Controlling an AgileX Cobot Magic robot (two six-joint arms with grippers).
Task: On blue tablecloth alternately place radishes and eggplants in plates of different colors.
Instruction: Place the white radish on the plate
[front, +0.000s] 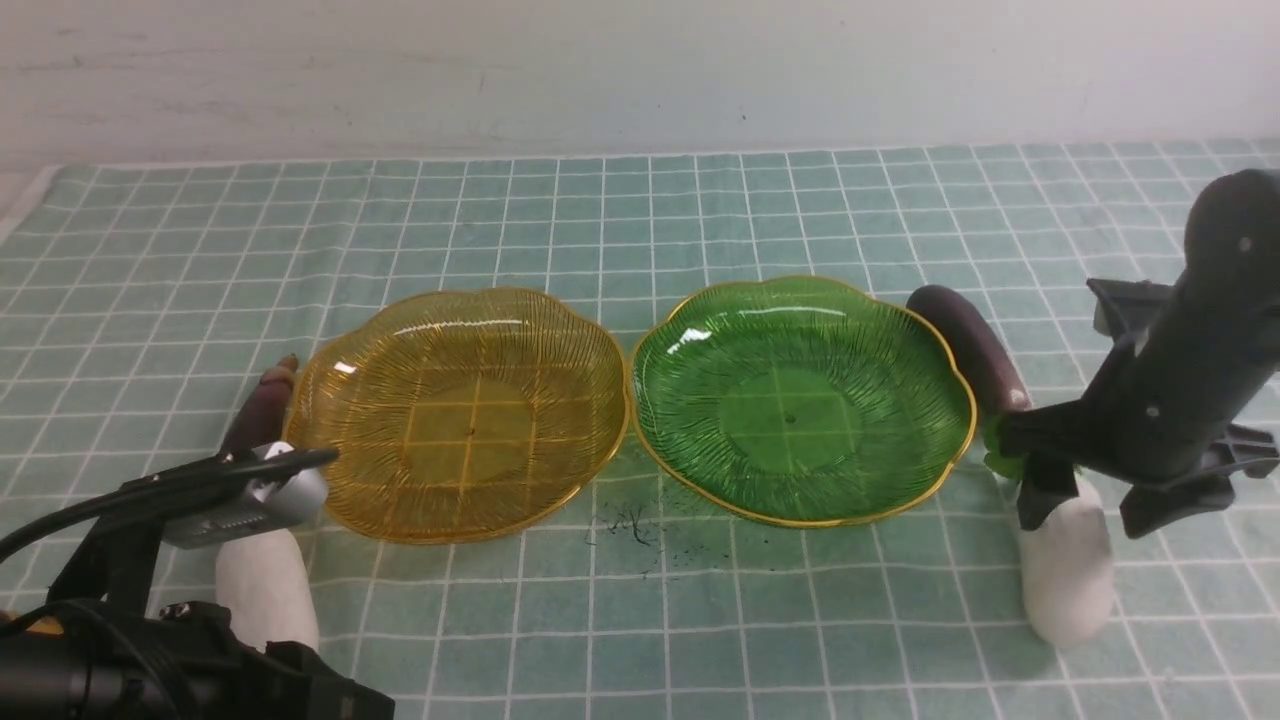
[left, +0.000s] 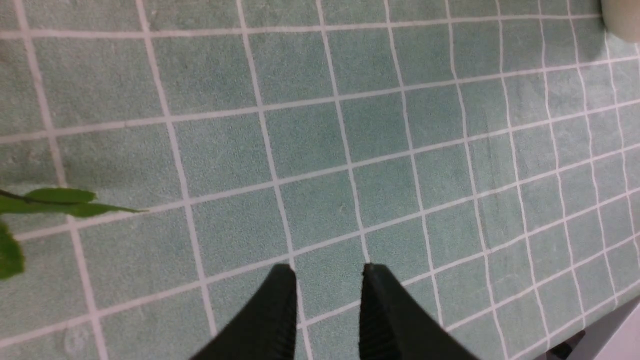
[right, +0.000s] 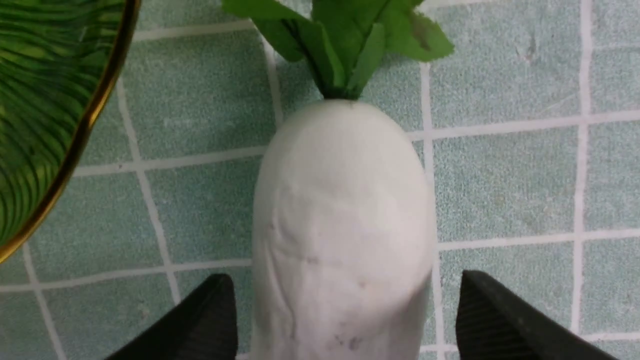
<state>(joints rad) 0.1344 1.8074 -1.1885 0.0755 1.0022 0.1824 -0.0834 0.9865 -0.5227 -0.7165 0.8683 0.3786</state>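
Note:
On the blue tablecloth (front: 640, 230) the amber-yellow plate (front: 380, 500) and the green plate (front: 900, 480) stand side by side, both empty. One eggplant (front: 968, 345) lies against the green plate's right rim, the other (front: 255, 420) at the amber plate's left. My right gripper (front: 1090, 505) is open and straddles a white radish (right: 345, 225), whose leaves point towards the eggplant; there is a gap at the fingers (right: 480, 305). This radish also shows in the front view (front: 1068, 575). The second radish (front: 268, 590) lies by my left arm. My left gripper (left: 328, 272) hangs over bare cloth, its jaws a little apart and empty.
Green radish leaves (left: 55, 200) show at the edge of the left wrist view. Small dark specks (front: 635, 530) lie on the cloth in front of the plates. The green plate's gold rim (right: 95, 115) is close beside the right radish. The cloth's edge (left: 595, 320) is near the left gripper.

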